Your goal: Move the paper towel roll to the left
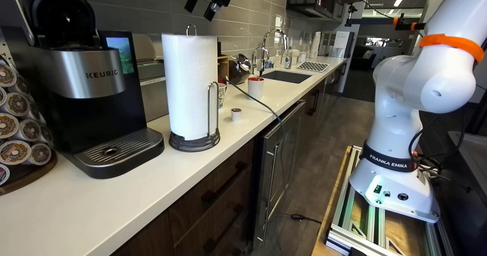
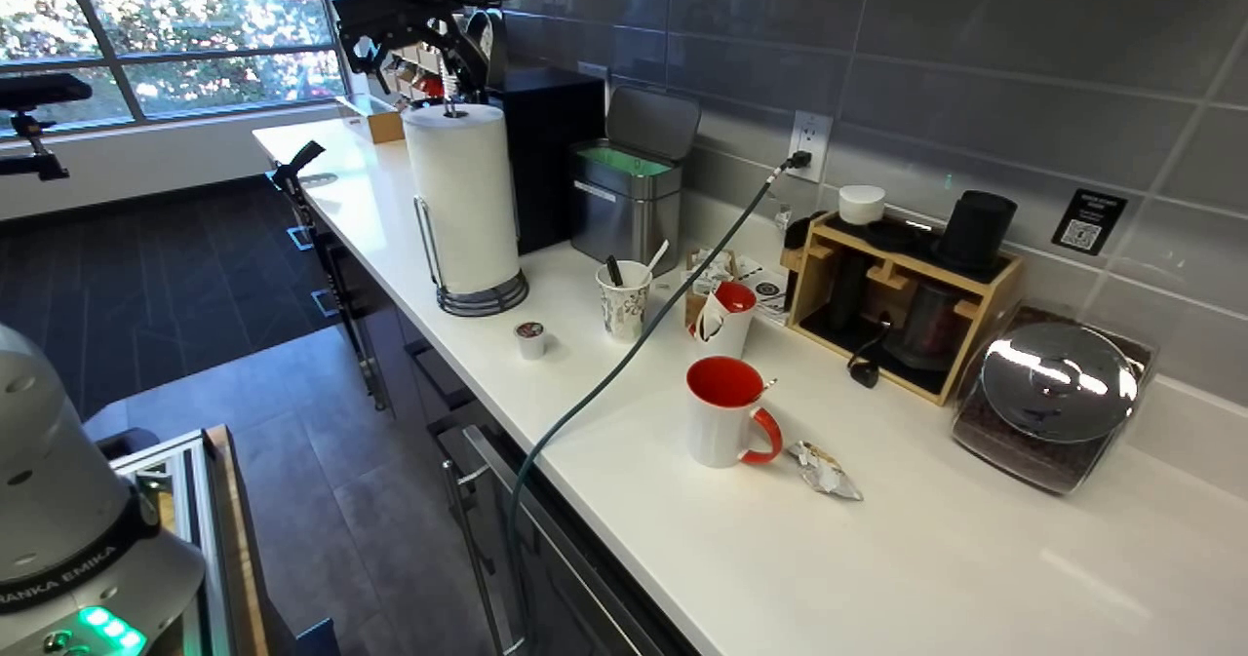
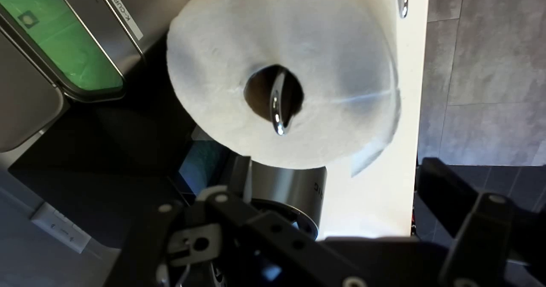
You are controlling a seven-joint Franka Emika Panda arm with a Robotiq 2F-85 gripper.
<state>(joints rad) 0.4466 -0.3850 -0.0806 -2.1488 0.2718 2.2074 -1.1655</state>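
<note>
below the parted pincer [image 1: 199, 12], apart from it, paper towel roll [image 1: 190, 86] (upright)

Premises are a kitchen; noted in an exterior view: coffee machine [image 1: 97, 73], upper left; sink [image 1: 288, 76], upper centre; counter [image 1: 76, 210], lower left; drawers [image 1: 213, 206], lower centre.

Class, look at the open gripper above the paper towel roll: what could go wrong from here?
If lowered, the open gripper might snag the wire loop sticking up from the top of the paper towel roll.
The holder's dark base stands near the front edge of the counter, so a careless pull could tip it off.
The coffee machine stands close beside the roll, so a move that way might knock into it.
</note>
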